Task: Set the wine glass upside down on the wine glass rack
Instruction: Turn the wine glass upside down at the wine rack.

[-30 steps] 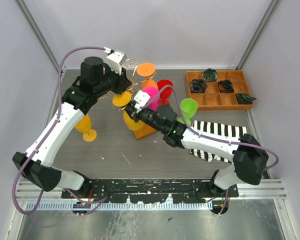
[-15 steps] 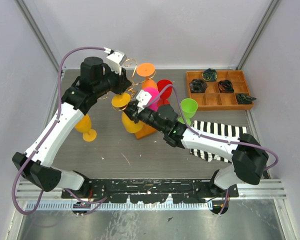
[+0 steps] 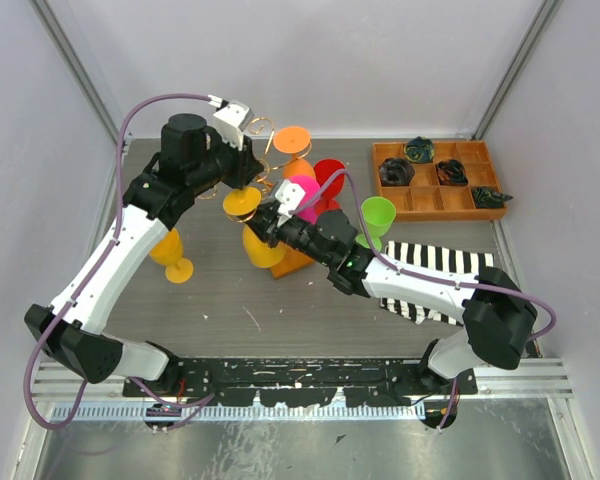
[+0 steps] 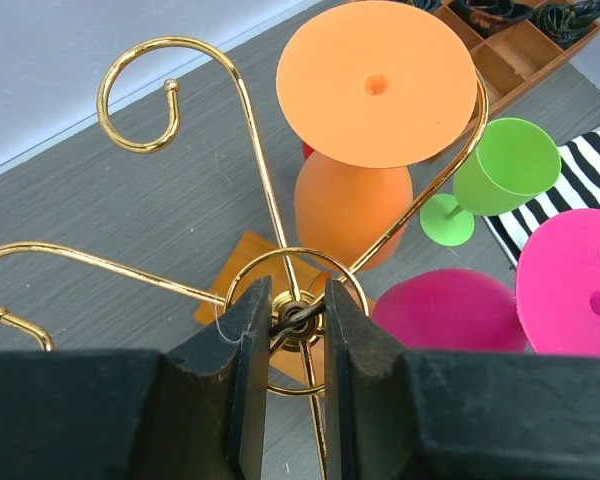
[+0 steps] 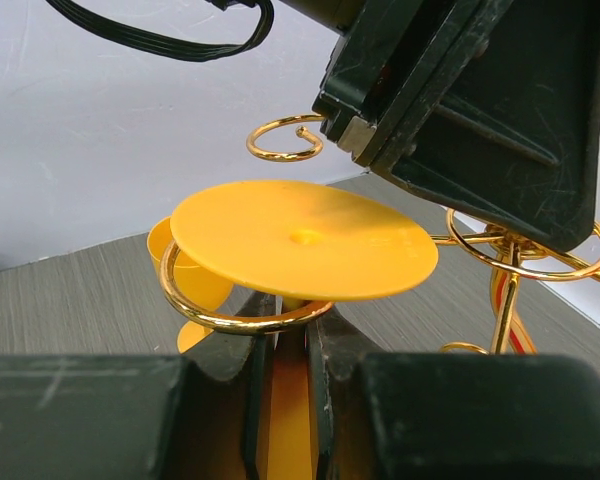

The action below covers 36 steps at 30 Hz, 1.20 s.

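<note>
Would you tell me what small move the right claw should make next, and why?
Probably ease the right claw down slightly: the yellow wine glass has its foot just above a rack loop, stem apparently inside it, and the left claw grips the hub.

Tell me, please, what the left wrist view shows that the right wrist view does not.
Only the left wrist: a green glass, the striped cloth and the wooden tray. Only the right wrist: the right gripper closed around the stem of the yellow wine glass, its foot above a gold loop. Both: the wine glass rack and the left gripper on its hub.
</note>
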Available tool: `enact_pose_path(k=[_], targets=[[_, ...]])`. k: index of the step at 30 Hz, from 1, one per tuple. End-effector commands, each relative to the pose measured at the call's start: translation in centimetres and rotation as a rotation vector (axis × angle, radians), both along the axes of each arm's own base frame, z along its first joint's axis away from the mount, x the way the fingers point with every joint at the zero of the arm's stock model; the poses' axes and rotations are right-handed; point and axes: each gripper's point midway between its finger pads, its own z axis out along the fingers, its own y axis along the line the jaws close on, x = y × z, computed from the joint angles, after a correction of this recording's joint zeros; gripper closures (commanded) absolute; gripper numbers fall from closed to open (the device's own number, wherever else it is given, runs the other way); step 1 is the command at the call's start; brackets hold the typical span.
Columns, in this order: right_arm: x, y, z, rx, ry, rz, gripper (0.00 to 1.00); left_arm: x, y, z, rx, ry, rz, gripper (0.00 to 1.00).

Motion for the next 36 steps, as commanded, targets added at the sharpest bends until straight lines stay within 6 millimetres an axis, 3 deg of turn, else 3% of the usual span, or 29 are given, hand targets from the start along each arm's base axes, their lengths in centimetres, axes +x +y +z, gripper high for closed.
enact_pose_path(k=[1,15,36], targets=[[-6.5,2.4,1.2,0.025,-0.033,0.300,0.87,-0.2,-1.3,0.5,-0.029,0.003,-0.042,1.00],[-7.2,2.5,1.3,0.034,-0.036,0.340,0.86,-0.2,-1.3,0.3,-0.023,0.005,-0.039,1.00],[-7.7,2.6,1.4,0.046,-0.034,0.367,0.76,-0.1,-1.3,0.2,-0.021,0.007,-0.039,1.00]])
